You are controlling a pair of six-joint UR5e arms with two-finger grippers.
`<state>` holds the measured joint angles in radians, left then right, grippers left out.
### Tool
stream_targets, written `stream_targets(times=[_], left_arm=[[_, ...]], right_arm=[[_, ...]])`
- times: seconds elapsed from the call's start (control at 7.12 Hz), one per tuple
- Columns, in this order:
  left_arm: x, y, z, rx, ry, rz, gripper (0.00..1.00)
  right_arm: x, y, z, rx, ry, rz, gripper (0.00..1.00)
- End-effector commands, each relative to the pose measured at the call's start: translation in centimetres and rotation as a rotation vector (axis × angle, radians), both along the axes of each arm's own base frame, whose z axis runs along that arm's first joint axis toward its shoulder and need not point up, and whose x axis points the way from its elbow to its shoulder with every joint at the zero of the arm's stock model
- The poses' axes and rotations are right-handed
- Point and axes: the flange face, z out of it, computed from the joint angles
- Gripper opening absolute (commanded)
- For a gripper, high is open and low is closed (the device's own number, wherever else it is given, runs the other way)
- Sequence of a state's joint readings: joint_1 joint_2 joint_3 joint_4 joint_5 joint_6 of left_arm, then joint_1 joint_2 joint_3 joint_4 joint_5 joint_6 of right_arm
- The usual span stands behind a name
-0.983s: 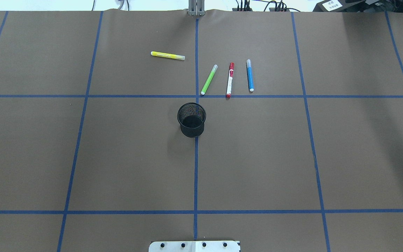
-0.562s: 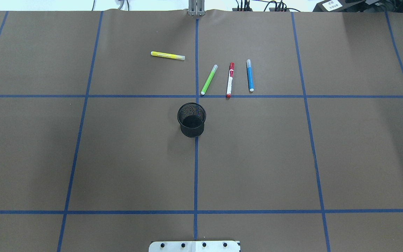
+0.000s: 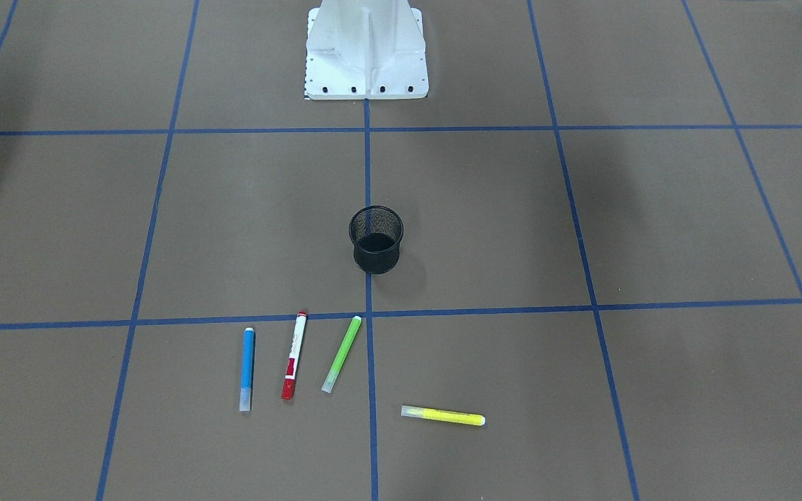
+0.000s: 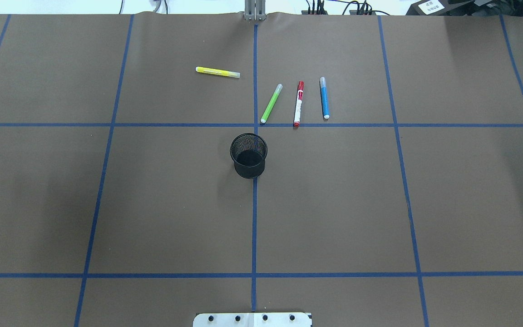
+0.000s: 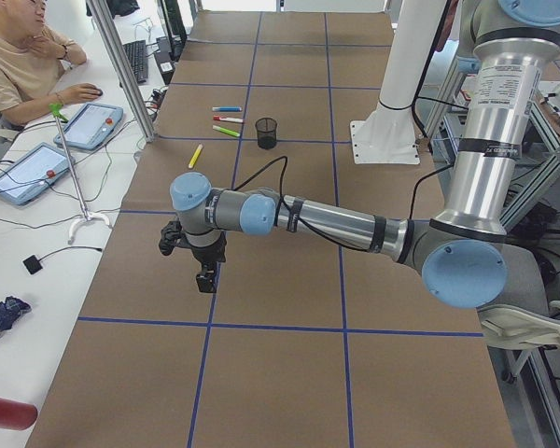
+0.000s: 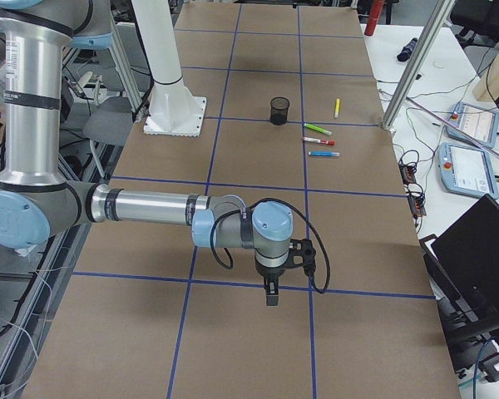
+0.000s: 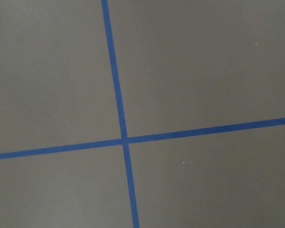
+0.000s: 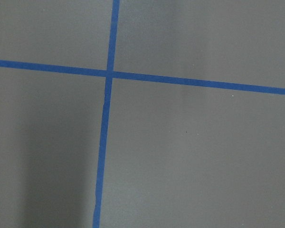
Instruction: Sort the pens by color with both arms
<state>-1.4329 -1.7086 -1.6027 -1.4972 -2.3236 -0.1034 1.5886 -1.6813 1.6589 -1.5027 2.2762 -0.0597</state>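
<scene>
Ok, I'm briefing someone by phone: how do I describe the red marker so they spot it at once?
Find the black mesh cup at the centre of the brown table. Just beyond it, on the robot's right, lies a row of three; the red marker is the middle one, between the green highlighter and the blue highlighter. Only it has a white barrel.

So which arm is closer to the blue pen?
Right. The right gripper hovers over the table half holding the blue pen; the left gripper hovers over the other half.
</scene>
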Motion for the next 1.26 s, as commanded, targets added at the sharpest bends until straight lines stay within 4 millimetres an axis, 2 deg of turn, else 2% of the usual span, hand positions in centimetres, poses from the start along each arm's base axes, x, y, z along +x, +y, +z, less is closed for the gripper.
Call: stream_targets(times=[0.0,0.14,0.42,0.7,0.84,0.98,1.12], left_arm=[[-2.9,0.9,0.8,-0.038,0.055,-0.055,1.0],[-4.6,1.9,2.0,-0.062,0.055,-0.086,1.0],[-6.8,3.3,3.0,-0.071,0.052,-0.125,1.0],[-7.0,4.2,4.0,-0.096,0.05,-0.13,1.0],[-7.0,4.8,4.8,-0.113,0.045,-0.135,1.0],[-7.1,4.8,4.0,-0.095,0.042,-0.137,1.0],[-7.0,4.8,4.1,-0.09,0.04,-0.132,1.0]], right_arm=[[-0.6,-0.5,-0.4,-0.002,-0.008,-0.004,0.99],[-0.9,-1.2,-0.9,-0.008,-0.01,-0.012,0.99],[-2.1,-3.0,-2.6,-0.01,-0.03,-0.032,0.99],[-3.0,-5.3,-4.8,-0.021,-0.034,-0.046,0.99],[-3.0,-5.3,-5.1,-0.015,-0.037,-0.047,0.99],[-3.0,-5.3,-5.0,-0.011,-0.037,-0.049,0.99],[-3.1,-5.3,-5.0,-0.008,-0.037,-0.05,0.99]])
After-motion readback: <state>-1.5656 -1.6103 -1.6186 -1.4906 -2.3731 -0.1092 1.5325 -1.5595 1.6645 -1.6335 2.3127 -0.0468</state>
